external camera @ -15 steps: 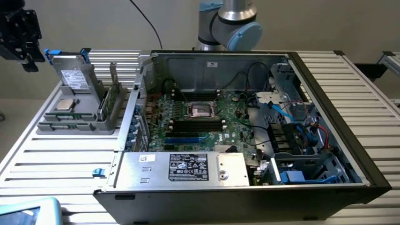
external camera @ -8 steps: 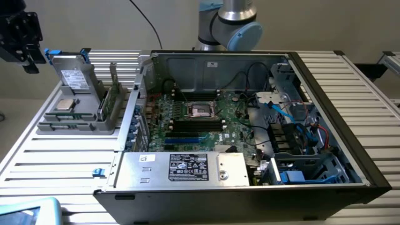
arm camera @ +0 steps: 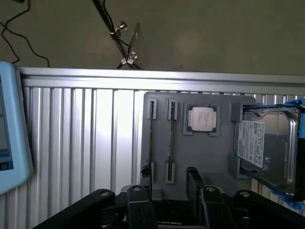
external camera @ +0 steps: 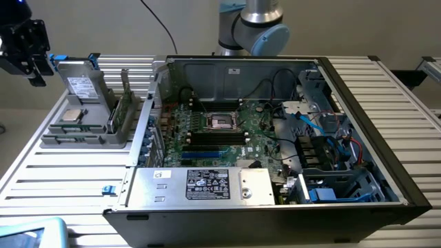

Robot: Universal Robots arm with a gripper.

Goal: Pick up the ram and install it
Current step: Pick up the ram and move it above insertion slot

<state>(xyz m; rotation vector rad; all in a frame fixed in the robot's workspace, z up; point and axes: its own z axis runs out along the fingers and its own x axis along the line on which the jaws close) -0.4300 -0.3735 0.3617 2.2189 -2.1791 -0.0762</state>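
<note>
On the slatted metal table (external camera: 62, 175), toward the exterior view's left, a grey holder (external camera: 76, 140) carries the ram (external camera: 119, 114). It is a slim green board standing on its long edge in a slot at the holder's near end. From the wrist view it is seen edge-on, as little more than a thin dark line. The same holder has a square silver processor (external camera: 71, 115) lying flat in a recess and a grey drive (external camera: 86, 88) with a white label propped upright at its far end.

The gripper (external camera: 38, 72) hangs at the exterior view's upper left, near the drive and well apart from the ram. Its black fingers (arm camera: 193, 183) are spread and nothing is between them.

The case lies open beside the holder, with the motherboard (external camera: 206, 119) exposed. Black memory slots (external camera: 219, 137) sit just below the processor socket (external camera: 222, 121). A silver power supply (external camera: 200, 185) fills the near edge, and loose cables (external camera: 324, 129) crowd the case's side toward the exterior view's right. A light-blue object (external camera: 31, 232) rests at the table's near corner.
</note>
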